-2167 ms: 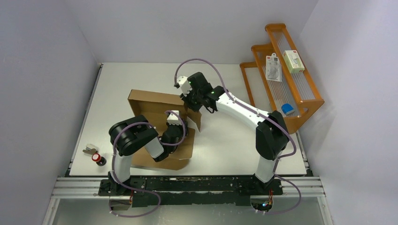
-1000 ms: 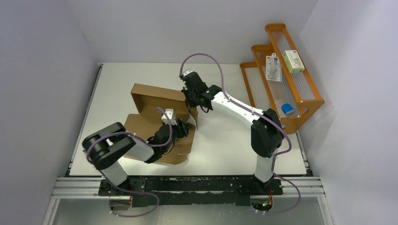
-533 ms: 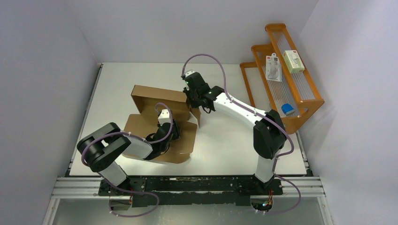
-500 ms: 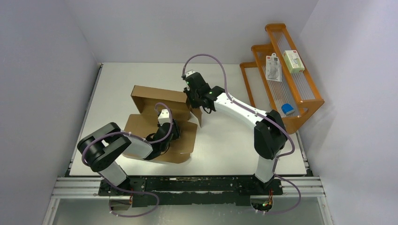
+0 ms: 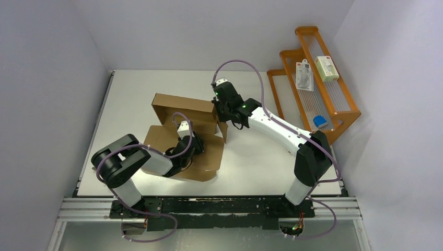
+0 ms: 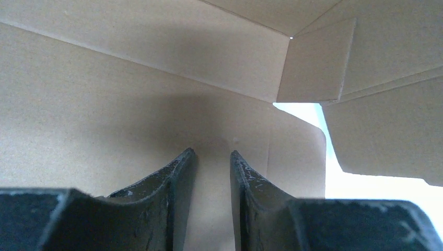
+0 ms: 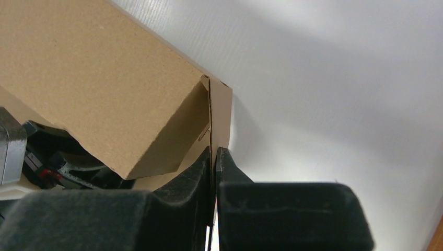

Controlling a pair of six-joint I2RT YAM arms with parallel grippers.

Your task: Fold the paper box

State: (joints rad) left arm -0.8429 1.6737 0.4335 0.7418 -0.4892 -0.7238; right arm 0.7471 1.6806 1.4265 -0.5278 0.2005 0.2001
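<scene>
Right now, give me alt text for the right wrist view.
The right gripper, black and close to the camera, is shut on the thin edge of a flap of the brown paper box. The box's wall fills the upper left; the white table lies beyond.

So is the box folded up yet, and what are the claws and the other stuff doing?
paper box: half folded, back wall and right flap standing, front panel flat.
left gripper: open a little, empty, inside the box.
right gripper: shut on the box's right flap.
orange rack: upright, holding two white packages.
</scene>
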